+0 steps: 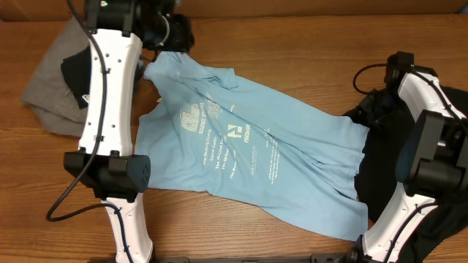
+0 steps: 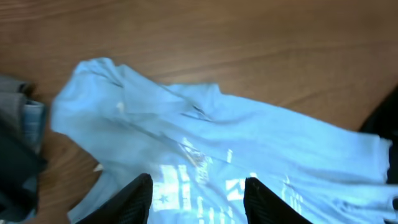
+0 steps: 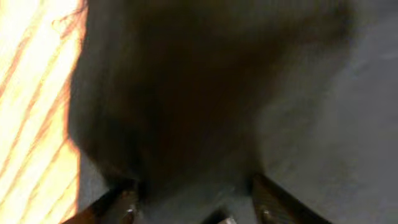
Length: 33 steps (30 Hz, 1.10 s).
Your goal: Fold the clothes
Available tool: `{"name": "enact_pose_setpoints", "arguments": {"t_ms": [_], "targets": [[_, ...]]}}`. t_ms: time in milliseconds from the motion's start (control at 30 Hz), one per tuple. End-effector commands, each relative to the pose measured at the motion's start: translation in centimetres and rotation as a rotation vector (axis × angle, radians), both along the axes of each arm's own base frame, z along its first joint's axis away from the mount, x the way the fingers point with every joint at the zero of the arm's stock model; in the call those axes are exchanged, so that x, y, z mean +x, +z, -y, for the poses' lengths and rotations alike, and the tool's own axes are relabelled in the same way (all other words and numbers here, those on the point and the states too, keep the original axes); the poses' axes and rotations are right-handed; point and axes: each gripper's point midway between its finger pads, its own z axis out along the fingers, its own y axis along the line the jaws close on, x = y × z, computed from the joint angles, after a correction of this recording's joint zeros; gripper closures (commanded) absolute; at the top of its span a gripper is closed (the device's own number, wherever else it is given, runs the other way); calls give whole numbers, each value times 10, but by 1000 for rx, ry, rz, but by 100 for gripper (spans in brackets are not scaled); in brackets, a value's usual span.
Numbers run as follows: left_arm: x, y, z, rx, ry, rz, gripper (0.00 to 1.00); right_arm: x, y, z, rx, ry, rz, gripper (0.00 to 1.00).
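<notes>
A light blue T-shirt [image 1: 248, 157] with white print lies spread slantwise across the middle of the wooden table, wrinkled, with its upper left corner bunched. My left gripper [image 1: 162, 50] hovers over that corner. In the left wrist view it [image 2: 199, 198] is open, with the printed blue cloth [image 2: 217, 143] below and nothing between its fingers. My right gripper [image 1: 371, 108] is down on a black garment [image 1: 380, 168] at the right. Its jaws [image 3: 196, 202] stand apart with dark cloth [image 3: 205, 112] bulging between them; that view is blurred.
A grey garment [image 1: 47, 91] with a dark piece on it lies crumpled at the far left, beside the left arm. The black garment covers the table's right side under the right arm. Bare wood [image 1: 292, 51] shows along the back.
</notes>
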Motion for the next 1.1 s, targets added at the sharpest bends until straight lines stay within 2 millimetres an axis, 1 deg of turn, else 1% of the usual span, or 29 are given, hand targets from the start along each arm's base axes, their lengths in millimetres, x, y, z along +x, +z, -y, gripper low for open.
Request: {"name": "enact_pose_setpoints", "arguments": {"t_ms": [0, 33, 100, 133, 267, 367, 400, 467, 500, 533, 567, 633, 700, 767, 833, 900, 967, 1000, 1067], "targets": [[-6, 2, 4, 9, -36, -3, 51, -25, -11, 41, -152, -120, -79, 54], [-8, 1, 4, 11, -36, -11, 51, -31, -10, 56, -188, -152, -87, 59], [-10, 0, 3, 13, -36, -21, 51, -40, -7, 83, -243, -206, -96, 66], [-11, -1, 3, 13, -36, -26, 51, -46, -4, 100, -272, -240, -101, 68], [-16, -3, 2, 16, -36, -48, 51, -69, 6, 152, -302, -375, -98, 78], [-16, -3, 2, 16, -36, -50, 51, -90, 18, 197, -313, -498, -79, 80], [-16, -3, 2, 16, -37, -50, 51, -95, 23, 207, -316, -526, -74, 81], [-16, -3, 2, 16, -37, -51, 50, -109, 36, 229, -323, -584, -66, 83], [-17, -4, 2, 17, -37, -55, 49, -115, 47, 243, -319, -625, -50, 84], [-18, -4, 2, 18, -37, -57, 48, -118, 55, 252, -308, -651, -32, 85], [-19, -4, 2, 20, -41, -59, 48, -119, 69, 262, -280, -684, 10, 85], [-20, -5, 2, 27, -54, -59, 48, -117, 88, 273, -248, -717, 67, 85], [-20, -5, 2, 29, -59, -60, 48, -115, 105, 279, -235, -731, 106, 83], [-21, -6, 2, 29, -59, -65, 48, -109, 119, 280, -219, -726, 140, 72], [-22, -6, 2, 30, -59, -68, 47, -98, 127, 276, -183, -681, 181, 57], [-23, -7, 1, 31, -60, -75, 47, -81, 132, 262, -107, -608, 231, 53], [-26, -8, 1, 36, -70, -82, 47, -64, 133, 238, -11, -493, 268, 51], [-27, -8, 1, 39, -73, -86, 47, -58, 133, 227, 26, -455, 268, 51], [-29, -9, 1, 41, -76, -96, 46, -48, 129, 197, 107, -385, 250, 51]]}}
